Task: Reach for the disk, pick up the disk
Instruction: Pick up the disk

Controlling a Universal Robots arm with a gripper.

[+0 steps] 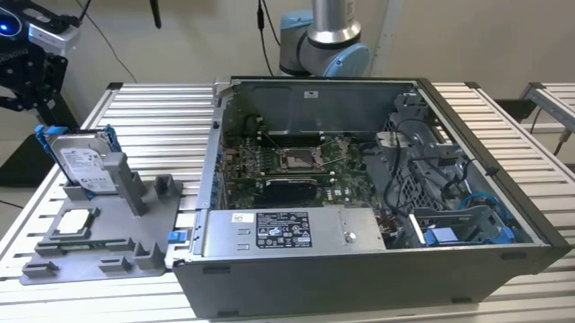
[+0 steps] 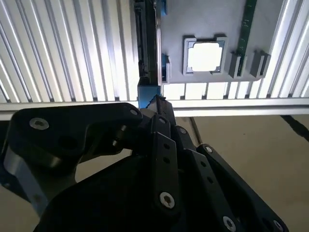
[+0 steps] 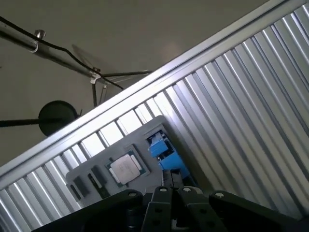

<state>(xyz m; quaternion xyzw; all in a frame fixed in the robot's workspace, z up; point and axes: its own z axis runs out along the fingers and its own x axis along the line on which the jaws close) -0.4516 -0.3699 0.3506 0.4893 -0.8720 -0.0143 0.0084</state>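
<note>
The disk (image 1: 79,161), a silver drive with a white label and a blue frame, stands upright on its edge in a slot at the far end of a grey holder tray (image 1: 117,259). In the second wrist view it appears edge-on, as a dark narrow strip with blue tabs. The black gripper (image 2: 155,106) hangs in the air above and beyond the disk, at the exterior view's upper left, not touching it. The gripper is closed. A small square processor chip (image 1: 74,223) lies flat on the same tray, nearer the camera than the disk. The tray rests on a slatted metal table (image 1: 161,128). To the exterior view's right of the tray sits an open computer case (image 1: 359,286), with a silver power-supply box (image 1: 287,232) along its near side
</note>
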